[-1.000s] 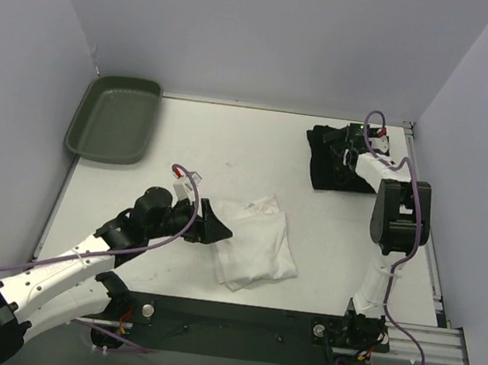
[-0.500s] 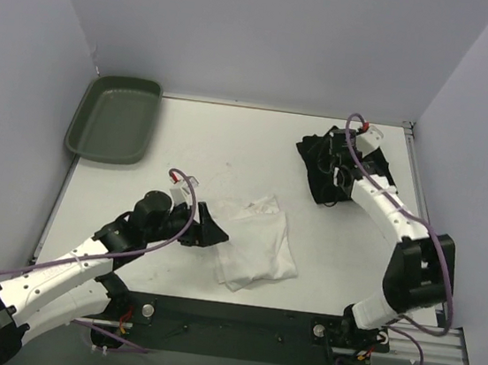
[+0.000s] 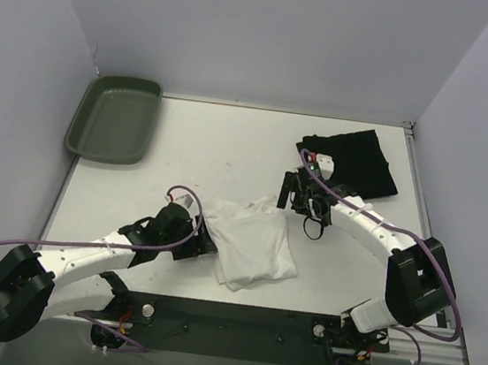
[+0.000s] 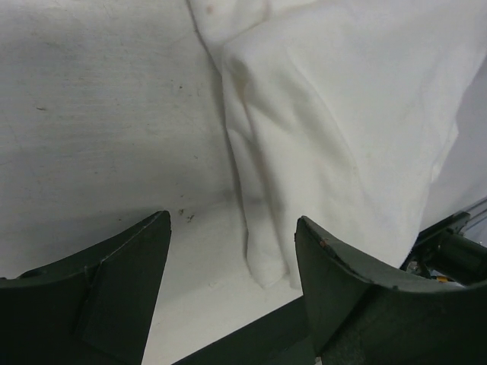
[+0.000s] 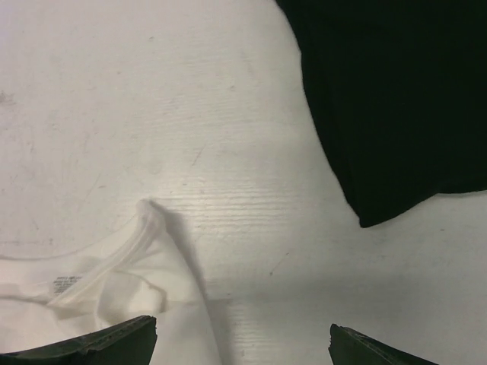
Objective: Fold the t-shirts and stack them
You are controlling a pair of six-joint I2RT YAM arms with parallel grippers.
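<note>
The white t-shirt (image 3: 255,251) lies folded in a rough square near the table's front middle. My left gripper (image 3: 205,236) is low at its left edge, open. In the left wrist view the white t-shirt (image 4: 342,137) fills the upper right, and its folded corner reaches down between the fingers (image 4: 114,296) of my left gripper (image 4: 232,293) without being pinched. The black t-shirt (image 3: 358,161) lies flat at the back right. My right gripper (image 3: 297,205) hangs open between the two shirts. From the right wrist the black t-shirt (image 5: 396,99) shows top right and the white t-shirt's collar (image 5: 114,289) bottom left.
A dark green tray (image 3: 114,118) sits at the back left corner. Grey walls stand on three sides of the table. The black base rail (image 3: 236,320) runs along the near edge, close to the white shirt's front corner.
My right arm has come off the black t-shirt, leaving it spread flat, and swung left toward the white one. My left gripper has dropped lower at the white shirt's edge and narrowed a little.
</note>
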